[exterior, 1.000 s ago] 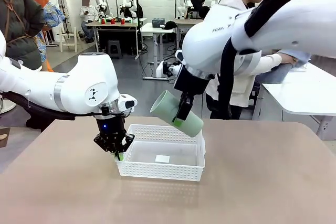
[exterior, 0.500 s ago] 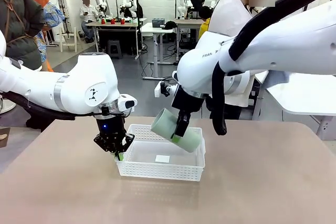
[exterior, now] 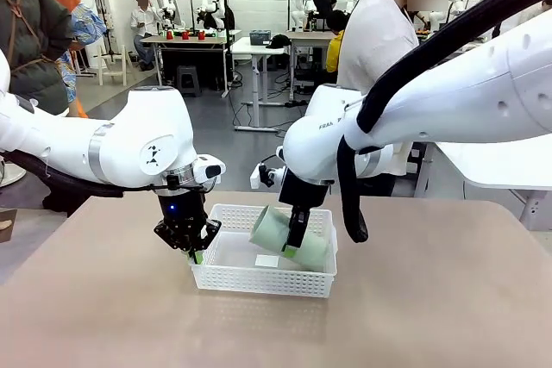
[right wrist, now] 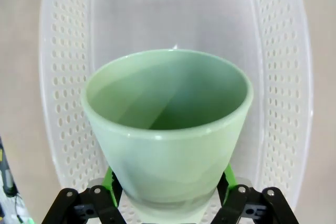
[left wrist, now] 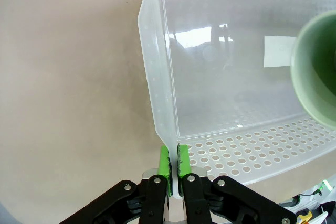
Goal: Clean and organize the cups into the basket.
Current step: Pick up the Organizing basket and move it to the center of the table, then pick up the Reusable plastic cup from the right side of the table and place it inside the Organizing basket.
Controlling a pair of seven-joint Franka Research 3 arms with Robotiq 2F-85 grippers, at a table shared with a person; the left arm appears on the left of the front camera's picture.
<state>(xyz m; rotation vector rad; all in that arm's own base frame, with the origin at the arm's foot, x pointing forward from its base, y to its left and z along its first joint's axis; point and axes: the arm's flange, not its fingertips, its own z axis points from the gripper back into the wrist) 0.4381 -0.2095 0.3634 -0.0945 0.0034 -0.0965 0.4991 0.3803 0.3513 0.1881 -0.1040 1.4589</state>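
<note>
Beige and matte, one counter (exterior: 431, 299) fills the near half of the front view. Behind it is a large room with a grey floor, white walls and several work tables far back, where people sit. One person (exterior: 375, 40) in a white top stands just past the counter's far edge, right of the middle.

One white basket (exterior: 259, 280) with perforated sides sits on the counter a little left of centre. A single small white label (exterior: 266, 260) lies flat on its floor.

One pale green cup (exterior: 280, 232) is in sight. It is tilted low inside the basket's outline, with its open mouth toward the left and its base toward the right. Whether it touches the basket floor cannot be told.

Two arms reach in, one from each side. The left end effector (exterior: 197, 252) points down at the basket's left end. Its green pads (left wrist: 164, 160) are pressed together on the thin side wall, one pad inside and one outside.

The right end effector (exterior: 293, 247) grips the cup across its narrow lower part. A green pad sits on each side, and the mouth faces away from the wrist over the basket's middle.
</note>
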